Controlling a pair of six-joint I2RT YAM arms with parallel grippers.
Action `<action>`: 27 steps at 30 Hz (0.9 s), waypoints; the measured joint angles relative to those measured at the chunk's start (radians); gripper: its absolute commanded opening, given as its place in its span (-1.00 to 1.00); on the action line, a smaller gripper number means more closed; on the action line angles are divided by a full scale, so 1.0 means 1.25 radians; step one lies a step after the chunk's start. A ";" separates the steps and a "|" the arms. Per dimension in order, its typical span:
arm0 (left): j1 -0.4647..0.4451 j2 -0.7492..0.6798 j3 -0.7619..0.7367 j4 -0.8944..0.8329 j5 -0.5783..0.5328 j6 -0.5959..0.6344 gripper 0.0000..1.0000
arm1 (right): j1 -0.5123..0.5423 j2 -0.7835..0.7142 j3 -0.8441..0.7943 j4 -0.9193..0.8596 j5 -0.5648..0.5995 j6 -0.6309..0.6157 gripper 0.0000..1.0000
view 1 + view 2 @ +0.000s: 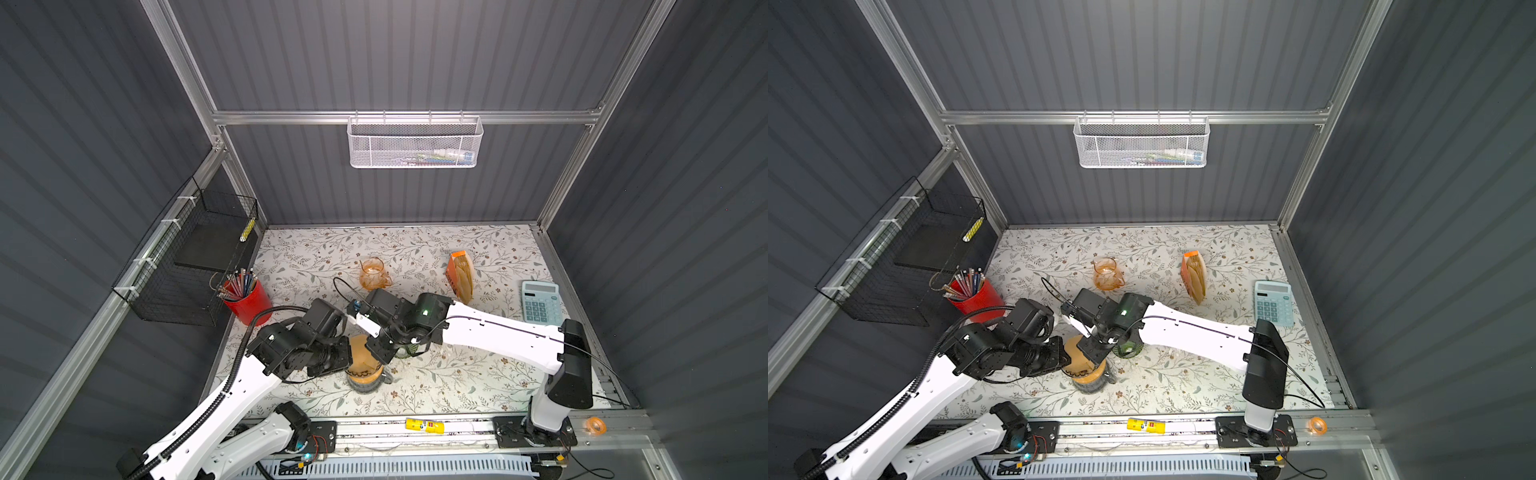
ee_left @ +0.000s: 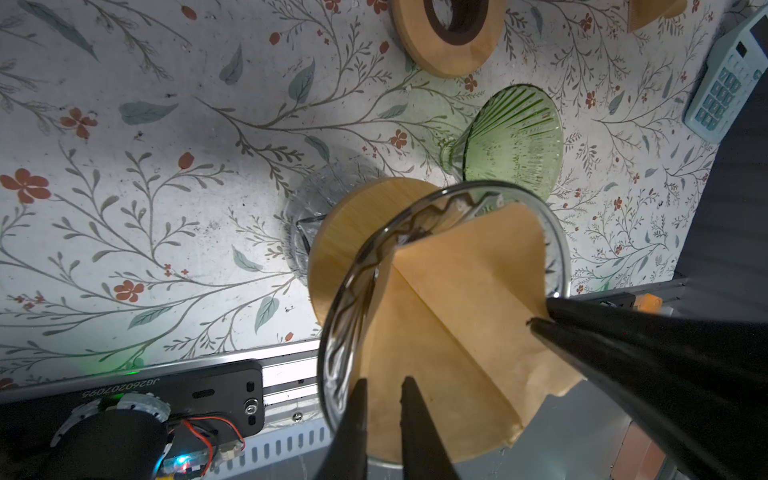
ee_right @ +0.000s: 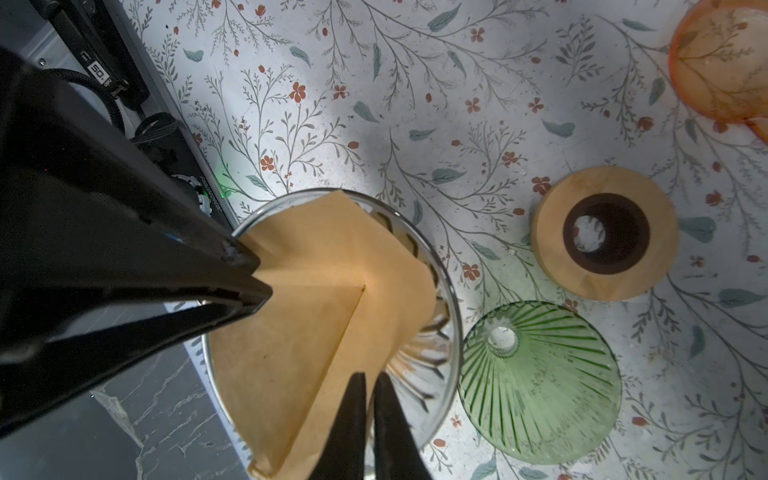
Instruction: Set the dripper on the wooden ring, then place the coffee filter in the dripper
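Note:
A clear glass dripper [image 2: 351,291] [image 3: 432,357] sits on a wooden collar [image 2: 353,224] atop a glass carafe [image 1: 365,384], near the table's front middle. A brown paper coffee filter [image 2: 457,291] [image 3: 324,282] [image 1: 359,353] stands in it as a creased cone, its upper edge rising above the rim. My left gripper [image 2: 382,380] is shut on the filter's edge on one side. On the opposite side my right gripper [image 3: 372,376] pinches the filter's edge, just inside the glass rim. In both top views the two wrists meet over the dripper and hide most of it.
A green ribbed glass dripper [image 3: 540,382] [image 2: 515,141] lies beside the carafe, with a loose wooden ring [image 3: 606,232] behind it. Farther back are an orange glass pitcher [image 1: 374,274], a filter bag [image 1: 461,276], a calculator [image 1: 540,301] and a red pencil cup [image 1: 247,301].

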 measured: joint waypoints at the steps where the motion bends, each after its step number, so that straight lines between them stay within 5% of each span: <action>1: 0.000 0.000 -0.002 0.002 0.000 0.000 -0.66 | -0.002 0.000 -0.004 0.003 0.001 0.002 -0.79; 27: 0.000 0.001 -0.017 0.025 -0.005 0.000 -0.67 | -0.013 0.000 -0.035 0.036 0.029 0.019 -0.78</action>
